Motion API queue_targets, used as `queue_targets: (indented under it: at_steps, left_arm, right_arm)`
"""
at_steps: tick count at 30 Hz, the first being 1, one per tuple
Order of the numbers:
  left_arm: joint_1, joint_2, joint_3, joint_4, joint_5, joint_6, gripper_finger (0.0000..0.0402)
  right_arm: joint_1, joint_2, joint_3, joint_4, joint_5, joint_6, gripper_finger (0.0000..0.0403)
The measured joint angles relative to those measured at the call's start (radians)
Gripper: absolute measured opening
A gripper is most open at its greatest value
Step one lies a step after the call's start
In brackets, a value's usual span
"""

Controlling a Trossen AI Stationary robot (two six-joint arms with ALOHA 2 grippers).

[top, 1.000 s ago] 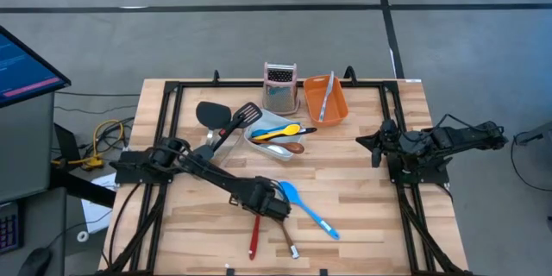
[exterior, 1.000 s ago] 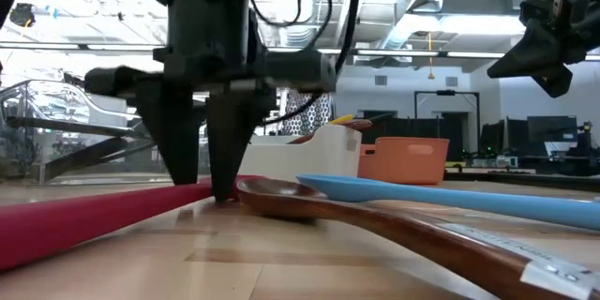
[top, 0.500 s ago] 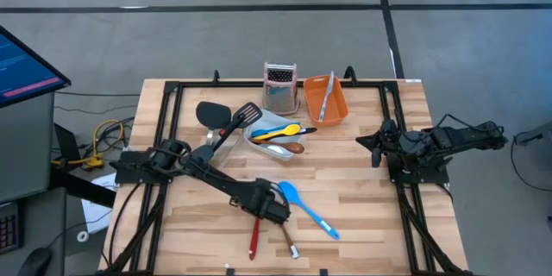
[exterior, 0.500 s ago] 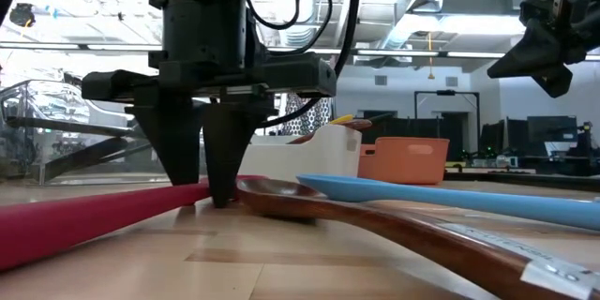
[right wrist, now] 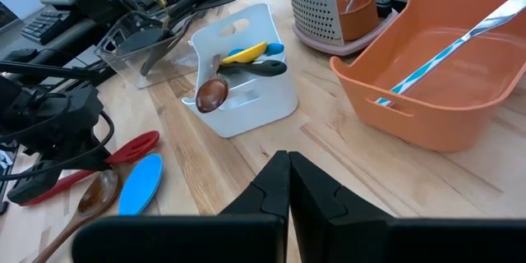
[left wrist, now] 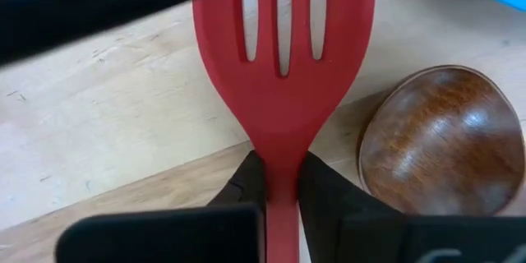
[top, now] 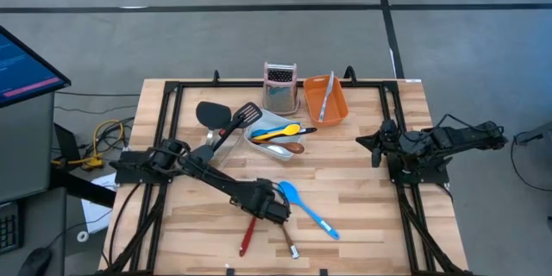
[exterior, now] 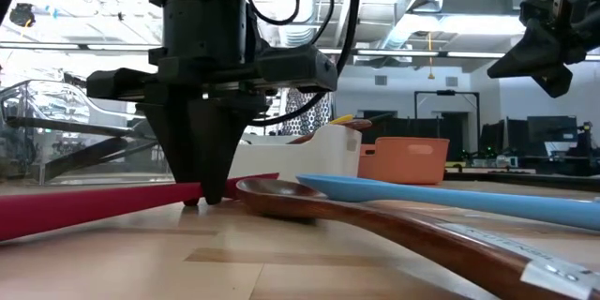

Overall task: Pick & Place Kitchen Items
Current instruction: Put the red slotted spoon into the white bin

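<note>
Two dark fingers of the left gripper [left wrist: 282,187] are closed on the neck of the red slotted turner [left wrist: 283,66], just behind its blade, low on the wooden table [top: 362,181]. From that grip the turner's long axis is seen to run back towards the table's near edge, slanting leftward, with the wooden spoon [left wrist: 441,144] just beside the blade and the blue spoon [top: 306,210] beyond it. The right gripper [right wrist: 288,182] is held shut and empty, well apart at the right side.

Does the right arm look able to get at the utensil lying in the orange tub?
Probably yes: the right gripper is shut and empty, the orange tub is open-topped, and nothing covers the striped utensil.
</note>
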Motion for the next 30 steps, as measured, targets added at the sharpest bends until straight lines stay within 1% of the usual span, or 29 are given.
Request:
queue_targets:
  at_steps: [6, 11, 15, 20, 26, 30]
  left_arm:
    - [-0.020, -0.049, -0.006, 0.029, -0.019, 0.003, 0.0017]
    - [-0.024, -0.154, -0.002, 0.021, -0.075, 0.004, 0.0017]
    - [-0.025, -0.235, -0.004, 0.010, -0.169, 0.030, 0.0017]
    - [-0.027, -0.341, -0.003, 0.014, -0.282, 0.120, 0.0016]
    - [-0.027, -0.468, -0.003, 0.068, -0.470, 0.287, 0.0016]
    - [-0.026, -0.536, -0.002, 0.155, -0.604, 0.464, 0.0016]
  right_arm:
    - [0.000, 0.000, 0.000, 0.000, 0.000, 0.000, 0.0000]
    - [0.000, 0.000, 0.000, 0.000, 0.000, 0.000, 0.0000]
    - [0.000, 0.000, 0.000, 0.000, 0.000, 0.000, 0.0000]
    - [0.000, 0.000, 0.000, 0.000, 0.000, 0.000, 0.0000]
    - [0.000, 0.000, 0.000, 0.001, 0.000, 0.000, 0.0000]
    - [0.000, 0.000, 0.000, 0.001, 0.000, 0.000, 0.0000]
